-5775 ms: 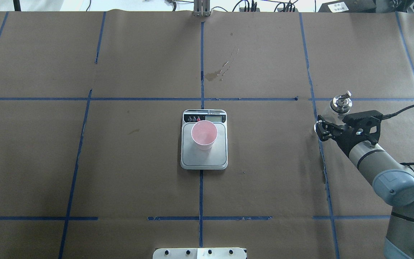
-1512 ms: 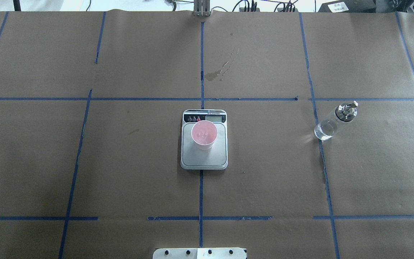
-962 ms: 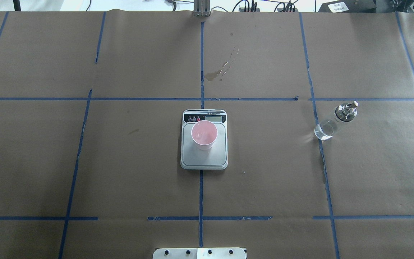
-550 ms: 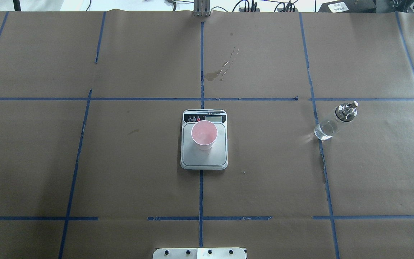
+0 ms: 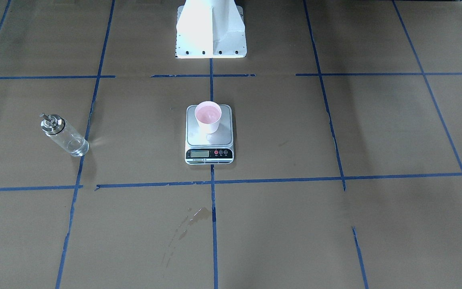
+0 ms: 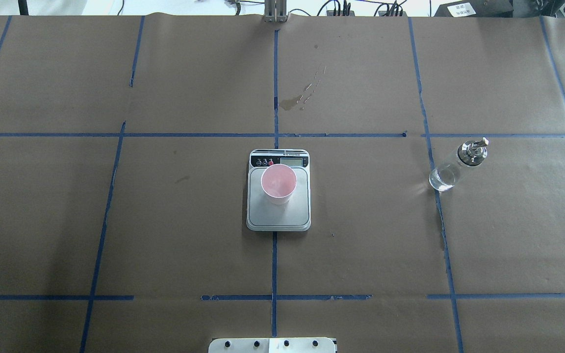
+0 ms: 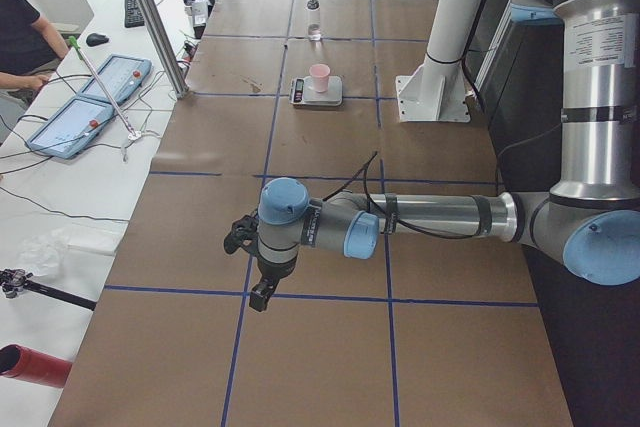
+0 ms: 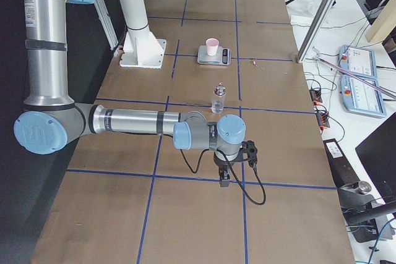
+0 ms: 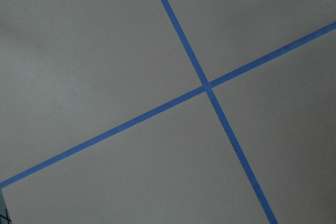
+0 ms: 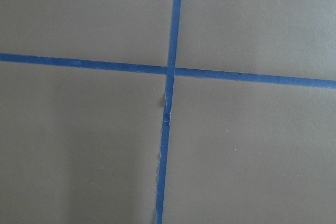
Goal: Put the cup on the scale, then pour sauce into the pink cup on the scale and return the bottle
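- Whether the left hand (image 7: 259, 299) is open or closed cannot be told.
- A tapered pale pink cup (image 6: 278, 183) is seen upright on the silver-grey scale (image 6: 278, 218), mid-table (image 6: 165, 220).
- A clear, silver-capped bottle (image 6: 451, 169) is stood well to the right.
- The right hand (image 8: 224, 182) likewise cannot be judged.

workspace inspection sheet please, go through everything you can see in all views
surface: brown paper with a blue tape grid; a dried stain beyond the scale
job's things: cup upright on scale; bottle upright on the robot's right, apart from both, nothing holding it
clutter: nothing seen
pincers: left pincer and right pincer over bare paper near the table's ends, far from the job's things; open or shut cannot be told
cables: a black cable loops off the right wrist; another runs along the left arm
surroundings: side desks with blue panels; a person seated at one
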Available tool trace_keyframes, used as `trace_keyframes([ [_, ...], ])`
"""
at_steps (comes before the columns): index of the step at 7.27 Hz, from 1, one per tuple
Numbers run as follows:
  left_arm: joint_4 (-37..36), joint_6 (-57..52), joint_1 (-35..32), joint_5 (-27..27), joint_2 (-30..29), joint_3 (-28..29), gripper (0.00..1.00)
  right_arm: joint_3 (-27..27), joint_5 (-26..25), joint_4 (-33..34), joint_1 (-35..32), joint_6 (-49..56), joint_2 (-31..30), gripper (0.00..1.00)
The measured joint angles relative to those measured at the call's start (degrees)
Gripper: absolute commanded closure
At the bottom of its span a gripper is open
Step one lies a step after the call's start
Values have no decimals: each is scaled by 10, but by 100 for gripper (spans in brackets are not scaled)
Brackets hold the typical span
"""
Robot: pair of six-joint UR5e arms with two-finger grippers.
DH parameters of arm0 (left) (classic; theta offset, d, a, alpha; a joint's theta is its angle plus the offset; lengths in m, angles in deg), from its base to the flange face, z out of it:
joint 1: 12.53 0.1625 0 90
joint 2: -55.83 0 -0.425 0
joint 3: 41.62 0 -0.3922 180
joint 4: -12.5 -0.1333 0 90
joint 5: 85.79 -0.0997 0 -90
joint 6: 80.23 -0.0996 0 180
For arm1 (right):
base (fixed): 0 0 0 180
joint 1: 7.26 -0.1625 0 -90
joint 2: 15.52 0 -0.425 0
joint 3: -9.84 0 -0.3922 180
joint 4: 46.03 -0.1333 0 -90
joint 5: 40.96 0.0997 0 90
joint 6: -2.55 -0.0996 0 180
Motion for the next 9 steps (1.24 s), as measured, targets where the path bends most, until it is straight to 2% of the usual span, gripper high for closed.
trace_keyframes([
  [2, -46, -1, -22, 5, -6, -3, 0, -1, 16, -1, -11, -3, -1, 0],
  [5, -66, 19, -35, 28, -15, -1, 0, -3, 17, 1, -21, -5, -1, 0],
  [9, -66, 150, -35, 41, -18, -8, 0, -3, 18, 3, -30, -6, -5, 0],
])
